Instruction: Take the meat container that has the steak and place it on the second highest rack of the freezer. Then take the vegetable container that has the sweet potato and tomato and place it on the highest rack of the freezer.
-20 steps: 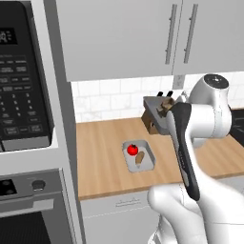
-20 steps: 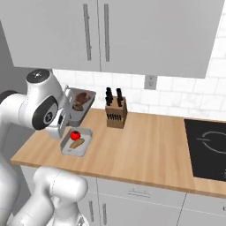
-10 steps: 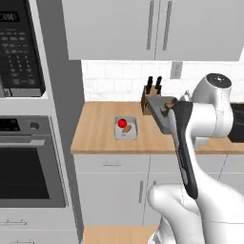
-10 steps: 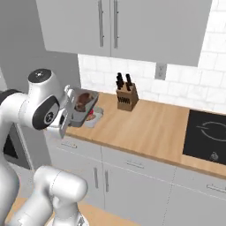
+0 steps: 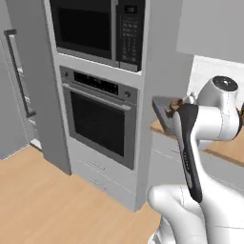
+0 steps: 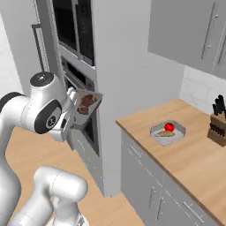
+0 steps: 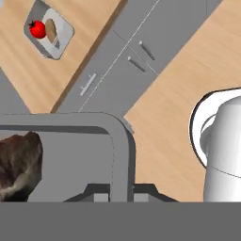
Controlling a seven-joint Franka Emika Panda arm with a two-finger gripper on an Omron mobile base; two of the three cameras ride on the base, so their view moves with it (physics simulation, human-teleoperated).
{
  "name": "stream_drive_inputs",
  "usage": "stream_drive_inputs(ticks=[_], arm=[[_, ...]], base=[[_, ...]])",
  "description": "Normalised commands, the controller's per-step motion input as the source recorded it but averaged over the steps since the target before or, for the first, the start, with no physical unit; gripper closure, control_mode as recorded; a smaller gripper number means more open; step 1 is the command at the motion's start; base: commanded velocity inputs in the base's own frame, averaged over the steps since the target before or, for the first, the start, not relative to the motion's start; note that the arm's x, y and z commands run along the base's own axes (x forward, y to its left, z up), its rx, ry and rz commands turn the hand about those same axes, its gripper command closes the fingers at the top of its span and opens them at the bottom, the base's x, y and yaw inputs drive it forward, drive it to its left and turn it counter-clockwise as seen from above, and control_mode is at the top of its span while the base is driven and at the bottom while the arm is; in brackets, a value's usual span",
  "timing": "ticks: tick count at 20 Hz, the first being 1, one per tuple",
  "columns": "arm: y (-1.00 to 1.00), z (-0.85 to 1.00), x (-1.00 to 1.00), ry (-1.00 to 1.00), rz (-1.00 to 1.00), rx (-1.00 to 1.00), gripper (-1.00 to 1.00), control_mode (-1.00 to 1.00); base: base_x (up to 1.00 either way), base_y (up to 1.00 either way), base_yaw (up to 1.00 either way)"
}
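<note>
My gripper (image 7: 121,194) is shut on the rim of the grey meat container (image 7: 120,150), held in the air in front of the oven column. The dark brown steak (image 7: 16,164) lies inside it, and both the meat container (image 6: 86,103) and the steak (image 6: 88,100) also appear in the right base view. The vegetable container (image 6: 167,131) rests on the wooden counter with the red tomato (image 6: 169,127) and the tan sweet potato (image 6: 164,134) in it. The grey freezer (image 5: 12,95) stands at the far left with its dark bar handle (image 5: 21,76); its racks are hidden.
The black microwave (image 5: 95,28) and oven (image 5: 100,121) column stands between the freezer and the counter (image 6: 194,154). A knife block (image 6: 217,123) sits at the counter's far end. Bare wooden floor (image 5: 47,200) lies before the appliances.
The base has driven and turned left, so the view swung from the counter to the oven column and freezer. The meat container stays in the gripper; the vegetable container stays on the counter.
</note>
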Motion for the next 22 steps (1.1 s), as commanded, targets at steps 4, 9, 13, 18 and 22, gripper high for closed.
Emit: stream_drive_inputs(ticks=[4, 9, 13, 18, 22], arm=[[0.00, 0.00, 0.00, 0.00, 0.00, 0.00, 1.00, 1.00], [0.00, 0.00, 0.00, 0.00, 0.00, 0.00, 1.00, 1.00], [0.00, 0.00, 0.00, 0.00, 0.00, 0.00, 1.00, 1.00], [0.00, 0.00, 0.00, 0.00, 0.00, 0.00, 1.00, 1.00], [0.00, 0.00, 0.00, 0.00, 0.00, 0.00, 1.00, 1.00]], base=[[-0.06, 0.00, 1.00], [0.27, 0.04, 0.87], [0.93, 0.39, 0.53], [1.00, 0.30, 0.09], [1.00, 0.22, 0.00]])
